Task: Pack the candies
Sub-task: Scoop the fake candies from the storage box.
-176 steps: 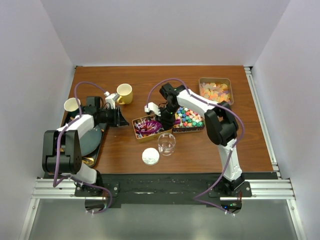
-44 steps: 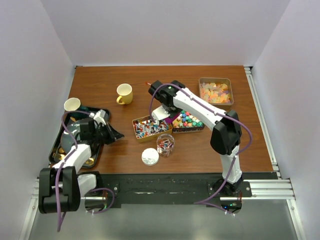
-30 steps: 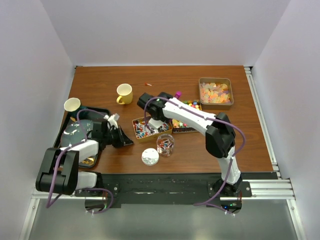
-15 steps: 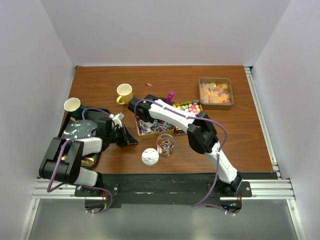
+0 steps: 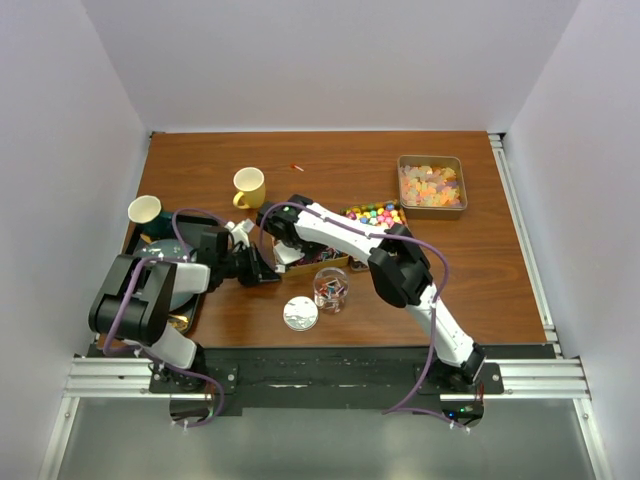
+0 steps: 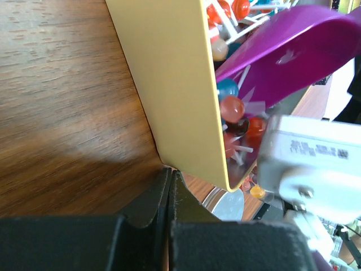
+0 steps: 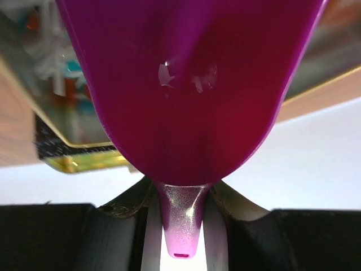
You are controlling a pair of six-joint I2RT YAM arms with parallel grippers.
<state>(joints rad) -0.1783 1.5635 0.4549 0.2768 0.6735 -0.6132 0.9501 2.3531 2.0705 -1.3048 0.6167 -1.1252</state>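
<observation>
**Spotter:** Where do you stand?

**Operator:** My right gripper (image 7: 179, 217) is clamped on the thin handle of the purple scoop (image 7: 186, 84), with the jaws narrowed to that stem. The scoop's bowl lies in the gold tin (image 6: 175, 84) among the red, blue and white wrapped candies (image 6: 232, 107). My left gripper (image 6: 170, 179) is closed on nothing. Its tips sit at the tin's near corner, apparently touching it, and I read that as a brace.

**Spotter:** What worries you?

**Operator:** Three things. If I push the scoop toward my left gripper, the tin may ride up over those closed tips or pivot round them and spill. The candies' white tails tangle, so a heaped scoop may shed some on the way to the glass jar (image 5: 331, 288), which stands near the tin and has a wide mouth. And if the handle twists in my grip, the load tips out.

**Spotter:** The other sweets?

**Operator:** The multicoloured balls (image 5: 375, 213) and the orange-pink pieces (image 5: 431, 184) lie further back on my right.
</observation>
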